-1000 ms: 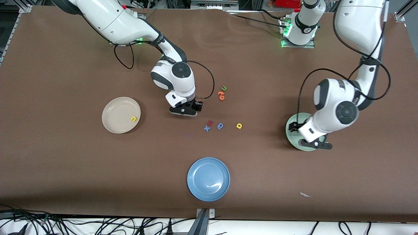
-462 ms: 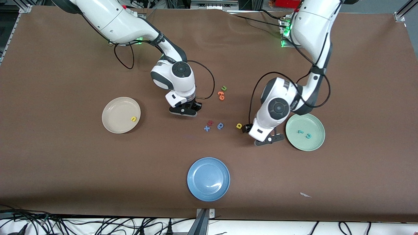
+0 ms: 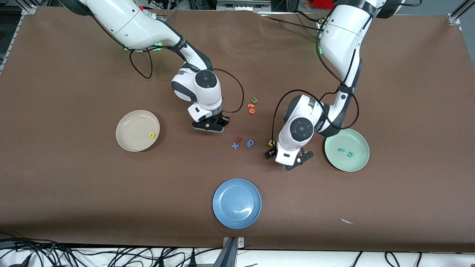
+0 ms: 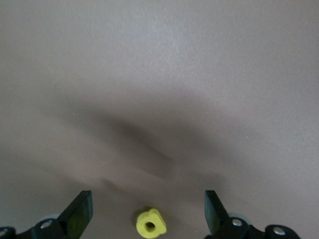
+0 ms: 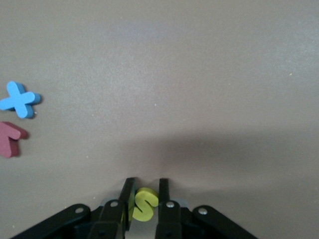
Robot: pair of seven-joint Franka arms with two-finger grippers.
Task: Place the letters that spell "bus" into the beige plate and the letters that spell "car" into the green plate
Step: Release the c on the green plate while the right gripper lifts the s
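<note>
Near the middle of the brown table (image 3: 74, 185), counting twelve o'clock as the robots' bases and six o'clock as the front camera, the right gripper (image 3: 208, 126) sat low at the surface. Its wrist view showed the right gripper (image 5: 144, 191) pinched narrow on the yellow "s" (image 5: 144, 204), a finger pressing each side of the letter. Whether the letter had left the table could not be told.

At about four o'clock from it, the left gripper (image 3: 287, 157) hung low with its fingers spread wide. In its wrist view the left gripper (image 4: 147, 201) straddled the yellow "a" (image 4: 150, 223), which lay on the table between the fingers, touching neither. From the front, the yellow "a" (image 3: 272, 143) peeked out at the wrist's eleven o'clock.

The beige plate (image 3: 126, 126) lay at nine o'clock from the table's middle, toward the right arm's end, with the yellow "u" (image 3: 151, 135) in it near its rim. The green plate (image 3: 352, 139) lay at three o'clock, toward the left arm's end, just beside the left wrist, holding the teal "r" (image 3: 341, 150) and the teal "c" (image 3: 350, 154) side by side.

Between the grippers lay a blue "x" (image 3: 235, 146), a dark red letter (image 3: 239, 139) close beside it, and a blue round letter (image 3: 251, 143). At twelve o'clock from these lay the orange letters (image 3: 251, 108) and the green "u" (image 3: 254, 100). A blue plate (image 3: 237, 203) sat at six o'clock.
</note>
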